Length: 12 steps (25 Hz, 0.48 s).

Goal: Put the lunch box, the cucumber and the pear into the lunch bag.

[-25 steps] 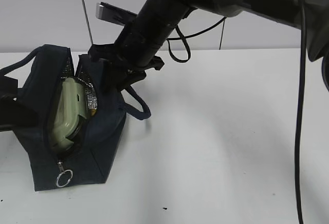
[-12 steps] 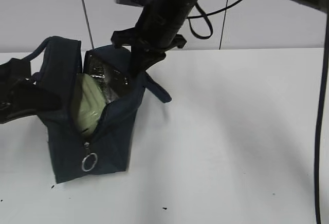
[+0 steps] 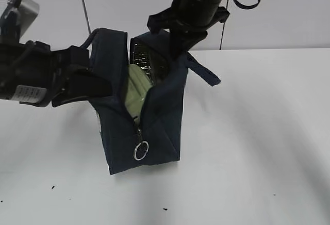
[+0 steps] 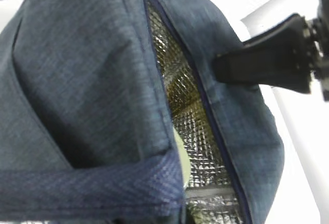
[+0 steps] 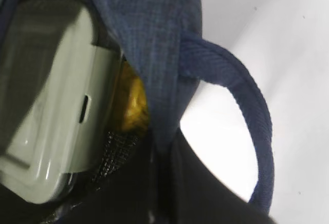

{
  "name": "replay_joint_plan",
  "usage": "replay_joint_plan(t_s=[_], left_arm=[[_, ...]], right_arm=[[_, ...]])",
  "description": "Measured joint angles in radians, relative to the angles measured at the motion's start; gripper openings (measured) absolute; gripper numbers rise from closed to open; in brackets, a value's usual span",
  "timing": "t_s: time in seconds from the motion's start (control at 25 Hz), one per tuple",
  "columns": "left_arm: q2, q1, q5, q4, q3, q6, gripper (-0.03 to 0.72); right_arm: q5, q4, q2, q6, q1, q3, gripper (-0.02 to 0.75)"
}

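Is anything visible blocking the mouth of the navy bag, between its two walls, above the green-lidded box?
Nothing visible does. The dark navy fabric lunch bag is held open, its two walls spread apart, and the pale sage-green lidded lunch box sits inside against the silver lining. The yellow-orange pear lies beside the box. No cucumber shows in any view.

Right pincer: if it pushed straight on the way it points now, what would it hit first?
Probably the lunch bag: the right pincer points down at the bag's right wall and is pinched on its rim. Past the fabric sits the lunch box; depth is unclear.
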Motion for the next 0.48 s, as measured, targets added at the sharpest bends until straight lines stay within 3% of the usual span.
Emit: replay_joint_plan(t_s=[0.36,0.48], left_arm=[[0.126,-0.05,0.016,-0.015,-0.038,0.005,-0.019],[0.126,-0.05,0.016,-0.015,-0.038,0.005,-0.019]], right_arm=[[-0.012,0.012,-0.089,-0.002,-0.099,0.222,0.006],[-0.018,0.078,-0.093,-0.047,-0.099,0.231,0.006]])
